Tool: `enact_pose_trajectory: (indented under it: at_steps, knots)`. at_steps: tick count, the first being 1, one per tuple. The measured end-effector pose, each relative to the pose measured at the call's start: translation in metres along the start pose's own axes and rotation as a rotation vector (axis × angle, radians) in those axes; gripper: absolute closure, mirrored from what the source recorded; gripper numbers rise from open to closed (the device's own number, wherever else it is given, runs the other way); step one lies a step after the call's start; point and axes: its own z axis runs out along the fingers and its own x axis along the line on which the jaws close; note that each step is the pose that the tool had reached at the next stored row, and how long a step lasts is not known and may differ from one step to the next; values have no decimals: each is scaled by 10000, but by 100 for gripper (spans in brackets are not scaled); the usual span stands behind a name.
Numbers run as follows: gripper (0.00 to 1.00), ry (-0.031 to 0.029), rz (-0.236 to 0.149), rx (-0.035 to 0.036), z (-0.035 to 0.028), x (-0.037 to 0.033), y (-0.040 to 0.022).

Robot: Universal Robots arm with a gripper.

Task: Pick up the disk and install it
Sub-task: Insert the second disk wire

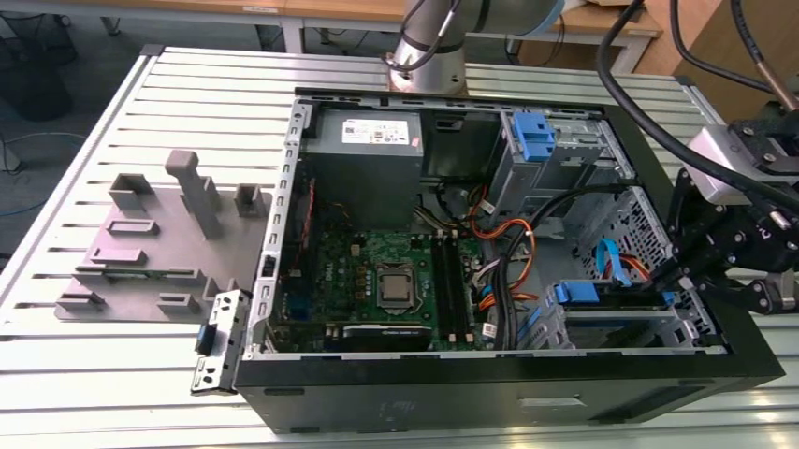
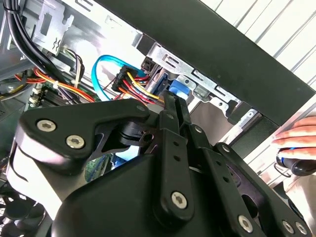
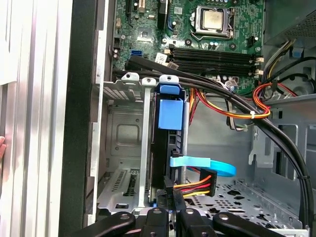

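At the exterior view's right edge of the open computer case [image 1: 500,398], you will find the gripper [image 1: 684,273] hanging over the drive cage [image 1: 624,323], with thick black cables running up from the arm. The disk [image 3: 170,143] stands on edge in a slot of that cage, its blue caddy tab [image 3: 170,114] facing the motherboard [image 3: 207,29]; in the exterior view the same blue tab [image 1: 577,293] shows at the cage's left end. In the first wrist view the fingertips [image 3: 168,217] sit pressed close together at the disk's rear edge, just beside the power plug with red, yellow and black wires [image 3: 197,183] and the flat blue data cable [image 3: 207,165]; whether they pinch the disk itself or only touch it, you cannot tell. In the second wrist view a hand [image 2: 296,140] rests outside the case wall. A grey fixture plate [image 1: 156,248] lies on the slatted table [image 1: 100,374], well apart from the gripper.
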Motion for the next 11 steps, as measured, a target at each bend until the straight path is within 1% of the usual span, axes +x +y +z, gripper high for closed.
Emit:
enact_pose_trajectory:
  at_steps: [6,11]
  knots:
    - [84,-1,-1,0,3,3,8]
    - [84,0,-3,0,18,9,12]
